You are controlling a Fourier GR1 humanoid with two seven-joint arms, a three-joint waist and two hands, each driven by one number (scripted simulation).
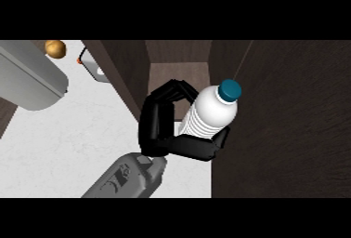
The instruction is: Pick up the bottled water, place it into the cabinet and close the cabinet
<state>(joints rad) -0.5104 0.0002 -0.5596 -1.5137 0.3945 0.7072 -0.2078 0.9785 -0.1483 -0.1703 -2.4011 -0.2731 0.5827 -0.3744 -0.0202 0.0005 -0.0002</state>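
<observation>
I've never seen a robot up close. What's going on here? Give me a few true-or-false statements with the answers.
1. The bottle has a blue cap. True.
2. The left hand lies open and flat on the counter. False: its fingers curl round the bottle.
3. The cabinet stands open. True: its inside shows.
4. The bottle stands alone inside the cabinet, let go. False: the left hand holds it at the cabinet's opening.
5. Two hands show. False: only the left hand is in view.
</observation>
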